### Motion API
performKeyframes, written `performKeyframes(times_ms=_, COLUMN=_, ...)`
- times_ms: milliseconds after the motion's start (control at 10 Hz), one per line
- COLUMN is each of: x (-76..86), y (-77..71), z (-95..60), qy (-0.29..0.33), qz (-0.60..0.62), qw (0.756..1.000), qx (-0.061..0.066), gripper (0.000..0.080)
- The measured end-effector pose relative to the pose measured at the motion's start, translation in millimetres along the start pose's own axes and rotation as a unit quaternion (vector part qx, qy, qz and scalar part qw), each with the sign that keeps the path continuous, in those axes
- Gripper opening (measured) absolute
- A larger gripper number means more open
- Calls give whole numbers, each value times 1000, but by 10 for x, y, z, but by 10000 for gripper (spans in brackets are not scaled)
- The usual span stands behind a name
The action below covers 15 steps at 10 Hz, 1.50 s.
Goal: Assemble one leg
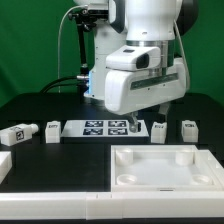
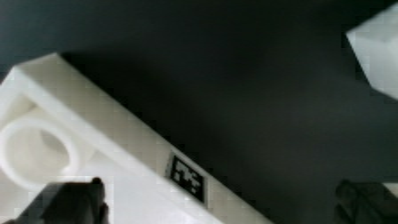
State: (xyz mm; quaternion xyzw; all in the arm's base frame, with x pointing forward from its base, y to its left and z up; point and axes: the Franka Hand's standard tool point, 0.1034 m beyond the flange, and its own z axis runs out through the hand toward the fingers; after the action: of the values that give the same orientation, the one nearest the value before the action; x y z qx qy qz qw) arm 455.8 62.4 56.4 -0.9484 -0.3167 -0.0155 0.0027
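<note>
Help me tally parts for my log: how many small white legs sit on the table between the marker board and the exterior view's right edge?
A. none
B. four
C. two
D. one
C: one leg stands just past the marker board on the exterior view's right, and a second leg stands beyond it.

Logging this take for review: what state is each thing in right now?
pincer: open, empty, low by the marker board.
far-left leg: lying loose on the table.
second leg: loose, ungrasped.
third leg: loose, beside the marker board.
fourth leg: loose, ungrasped.
tray-like piece: flat on the table, no leg fitted.
</note>
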Motion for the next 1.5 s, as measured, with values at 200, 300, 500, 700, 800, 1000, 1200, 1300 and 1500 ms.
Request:
performKeyframes(times_ms=200, x=-5, y=-207, z=28, qy=-2, qz=163, qw=987, qx=10, gripper=649)
performKeyframes(times_ms=300, x=17, y=-350, z=45, qy=-2, qz=223, qw=975, qx=13, gripper=649)
performKeyframes(times_ms=500, x=60, y=-712, z=92, qy=-3, qz=243, qw=970, qx=17, gripper=649)
performKeyframes(times_ms=700, x=178, y=-1047, z=87, qy=-3, qz=245, qw=969, qx=22, gripper=649)
performKeyframes(times_ms=800, x=230, y=-1200, z=82, qy=-3, qz=243, qw=970, qx=23, gripper=649)
performKeyframes(times_ms=1000, x=298, y=-1330, z=78, qy=-1, qz=236, qw=972, qx=24, gripper=649)
performKeyframes(times_ms=1200, x=280, y=-1328, z=83, qy=-11, qz=233, qw=972, qx=24, gripper=649)
performKeyframes(times_ms=1300, x=215, y=-1321, z=90, qy=-56, qz=227, qw=972, qx=25, gripper=649)
performKeyframes(times_ms=1500, x=204, y=-1287, z=66, qy=-153, qz=223, qw=962, qx=35, gripper=649)
